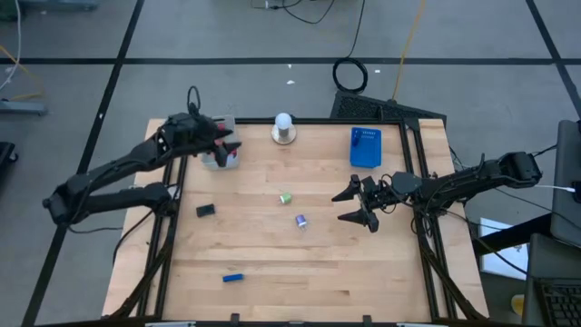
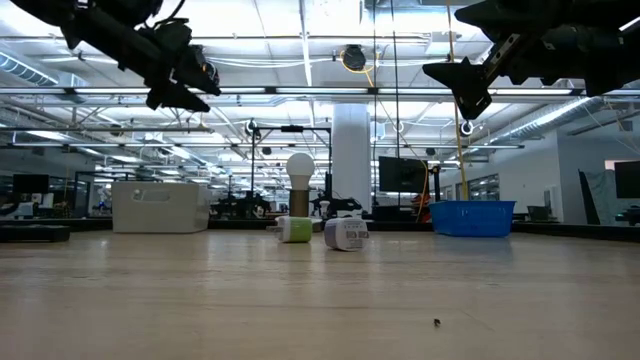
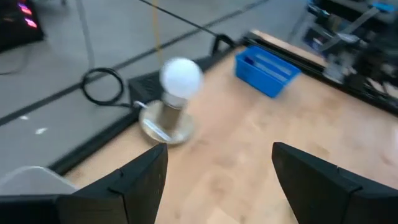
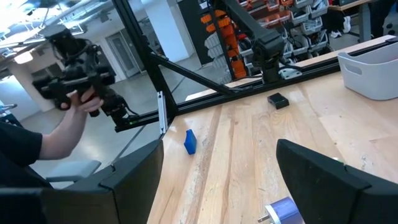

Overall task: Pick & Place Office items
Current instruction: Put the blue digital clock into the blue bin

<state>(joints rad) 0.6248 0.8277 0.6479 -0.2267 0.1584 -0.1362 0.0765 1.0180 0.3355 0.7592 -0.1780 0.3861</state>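
While both end effectors hang above the desk [image 1: 363, 272] with nothing held, the step in hand appears to be the transition between a placement and the next pick. The left end effector [image 1: 227, 141] hovers over the grey tray [image 1: 221, 156] at the far left of the desk, fingers spread wide and empty. The right end effector [image 1: 357, 206] hovers near the desk's right side, fingers wide and empty, just beside the purple item [image 1: 300, 221].

Loose office items lie apart on the desk: the green item [image 1: 285, 197] near the centre, the black block [image 1: 206, 210] to the left, the blue stick [image 1: 233, 278] near the front edge. The next move probably calls for the left arm to draw back from the grey tray toward the near side while the right arm stays still.

The desk is pale wood in a dark frame. A blue tray [image 1: 365, 147] and a white ball [image 1: 283, 122] on its base stand at the far edge. Beyond is an open workshop; a person's hand [image 4: 86, 102] holds a device.
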